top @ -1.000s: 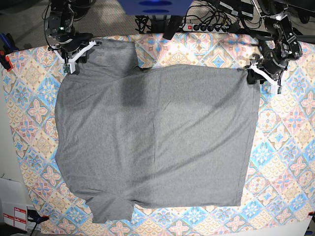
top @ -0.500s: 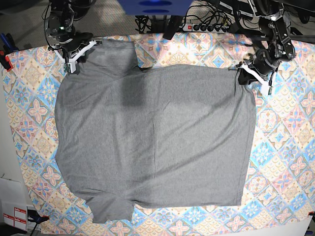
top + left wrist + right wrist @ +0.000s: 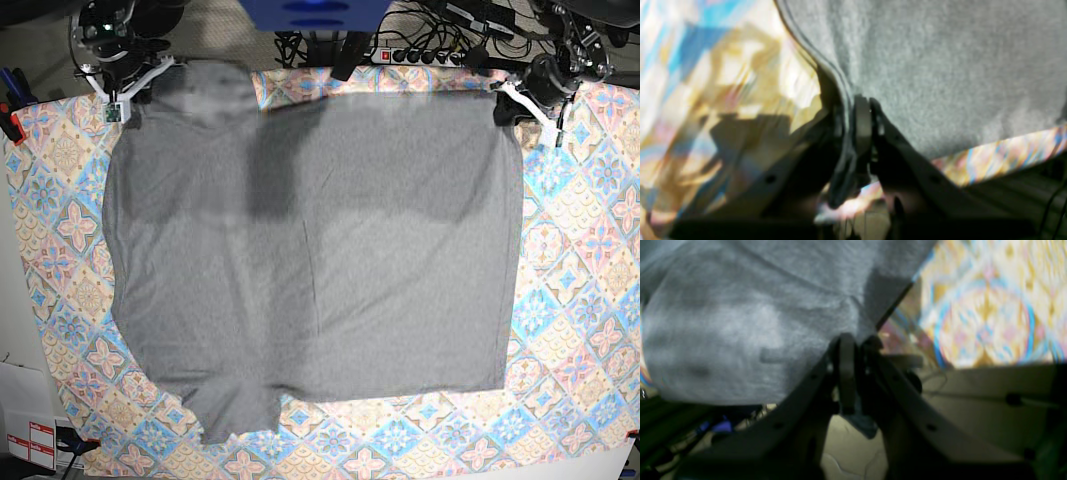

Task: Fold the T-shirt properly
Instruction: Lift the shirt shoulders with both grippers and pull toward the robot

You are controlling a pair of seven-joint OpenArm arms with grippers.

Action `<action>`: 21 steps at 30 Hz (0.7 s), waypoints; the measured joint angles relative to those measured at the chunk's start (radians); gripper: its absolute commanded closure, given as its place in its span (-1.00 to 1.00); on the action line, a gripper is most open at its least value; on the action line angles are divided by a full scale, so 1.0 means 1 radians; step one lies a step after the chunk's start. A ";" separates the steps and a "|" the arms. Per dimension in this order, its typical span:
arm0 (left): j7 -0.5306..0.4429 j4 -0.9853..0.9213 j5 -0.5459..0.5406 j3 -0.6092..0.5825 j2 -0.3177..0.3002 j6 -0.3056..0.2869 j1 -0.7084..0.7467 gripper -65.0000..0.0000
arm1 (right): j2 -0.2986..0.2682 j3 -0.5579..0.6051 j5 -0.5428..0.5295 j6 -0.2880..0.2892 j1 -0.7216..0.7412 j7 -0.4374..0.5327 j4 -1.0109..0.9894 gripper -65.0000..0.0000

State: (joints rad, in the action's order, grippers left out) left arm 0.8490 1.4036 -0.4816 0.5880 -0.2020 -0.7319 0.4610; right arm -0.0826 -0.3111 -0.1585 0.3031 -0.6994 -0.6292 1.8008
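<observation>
The grey T-shirt [image 3: 310, 250] covers most of the patterned tablecloth [image 3: 580, 300], its far edge raised off the table. My left gripper [image 3: 508, 100] is shut on the shirt's far right corner; in the left wrist view the hem of the T-shirt [image 3: 940, 66] is pinched in the left gripper [image 3: 853, 113]. My right gripper [image 3: 140, 80] is shut on the far left corner by the sleeve; in the right wrist view the T-shirt [image 3: 740, 323] hangs from the right gripper [image 3: 853, 350]. A sleeve [image 3: 235, 415] lies at the front left.
A power strip [image 3: 425, 55] and cables lie beyond the table's far edge. A blue fixture [image 3: 315, 12] hangs at the top centre. Red clamps [image 3: 12, 125] hold the tablecloth at the left edge. White labels [image 3: 30, 440] sit at the front left.
Both grippers have closed on the shirt's far corners and lifted them up and away toward the far edge. The cloth now stretches between them, and the near hem has slid back.
</observation>
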 measured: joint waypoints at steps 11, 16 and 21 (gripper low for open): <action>0.037 0.002 0.031 0.113 0.000 0.002 0.023 0.88 | 0.046 -0.062 0.000 0.003 -0.054 0.138 0.002 0.98; 0.060 0.002 0.034 0.117 0.000 0.000 0.004 0.88 | 0.047 -0.062 0.002 0.003 -0.055 0.131 0.026 0.98; 0.129 0.003 0.032 0.122 -0.005 0.001 -0.032 0.88 | 0.046 -0.063 0.000 0.003 -0.049 0.143 0.064 0.98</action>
State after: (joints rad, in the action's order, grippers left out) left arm 0.9775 1.4071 -0.4492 0.7101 -0.2066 -0.7311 0.4286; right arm -0.0368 -0.3744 -0.1585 0.3061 -0.7486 -0.4858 1.8648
